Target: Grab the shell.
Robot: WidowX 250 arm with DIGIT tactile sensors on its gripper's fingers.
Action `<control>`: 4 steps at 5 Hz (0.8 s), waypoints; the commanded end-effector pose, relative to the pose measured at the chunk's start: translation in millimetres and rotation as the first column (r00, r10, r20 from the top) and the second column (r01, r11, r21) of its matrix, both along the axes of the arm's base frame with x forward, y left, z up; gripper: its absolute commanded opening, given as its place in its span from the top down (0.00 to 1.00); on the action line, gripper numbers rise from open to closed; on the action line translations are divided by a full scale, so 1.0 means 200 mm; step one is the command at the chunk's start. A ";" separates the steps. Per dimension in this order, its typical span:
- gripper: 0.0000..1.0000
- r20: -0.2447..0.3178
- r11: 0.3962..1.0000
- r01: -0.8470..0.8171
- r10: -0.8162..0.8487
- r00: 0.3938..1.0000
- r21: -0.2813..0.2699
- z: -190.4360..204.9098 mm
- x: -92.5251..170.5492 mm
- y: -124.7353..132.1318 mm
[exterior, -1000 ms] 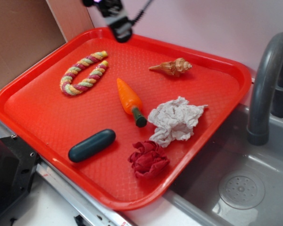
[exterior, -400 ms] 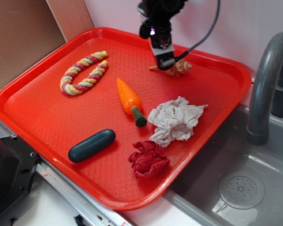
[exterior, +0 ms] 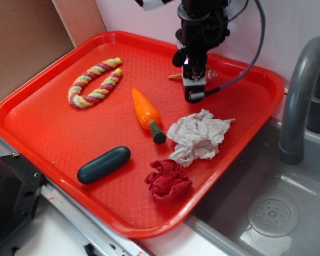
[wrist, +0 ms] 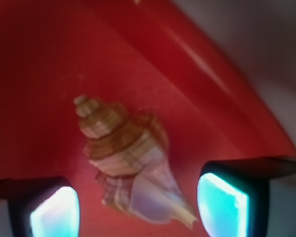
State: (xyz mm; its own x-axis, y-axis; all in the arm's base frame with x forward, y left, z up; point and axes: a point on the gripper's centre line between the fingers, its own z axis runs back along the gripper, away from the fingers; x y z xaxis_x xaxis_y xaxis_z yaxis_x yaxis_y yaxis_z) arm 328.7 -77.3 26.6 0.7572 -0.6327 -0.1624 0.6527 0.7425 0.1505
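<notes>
Tray (exterior: 53, 133): red, ridged floor, raised rim; the sink (exterior: 266, 213) lies right, a cardboard panel (exterior: 26, 42) far left.
Open room: bare floor left of the shell; the far rim sits close behind it, so a sideways approach from there looks cramped.
Gripper (exterior: 194, 95): hangs over the far-right part of the tray, pointing down, jaws spread apart and empty; in the wrist view its pads (wrist: 54, 215) flank the shell without touching.
Crumpled paper (exterior: 198, 136): just near of the gripper, close enough to brush.
Toy carrot (exterior: 147, 114): left and near, apart from the shell.
Shell (wrist: 128, 158): lies flat on the tray near the far rim, mostly hidden by the arm in the exterior view.
Handling: likely light, rigid, ridged and brittle at the tip.
Hold: across the wide knobbly body, not the taper.
</notes>
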 end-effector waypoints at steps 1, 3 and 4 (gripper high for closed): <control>1.00 0.037 1.000 0.002 -0.002 0.999 0.004 -0.02 0.05 0.02; 1.00 0.016 1.000 0.014 -0.013 1.000 -0.016 -0.09 0.07 0.02; 1.00 0.029 0.994 -0.107 0.107 0.994 -0.002 -0.05 0.02 0.08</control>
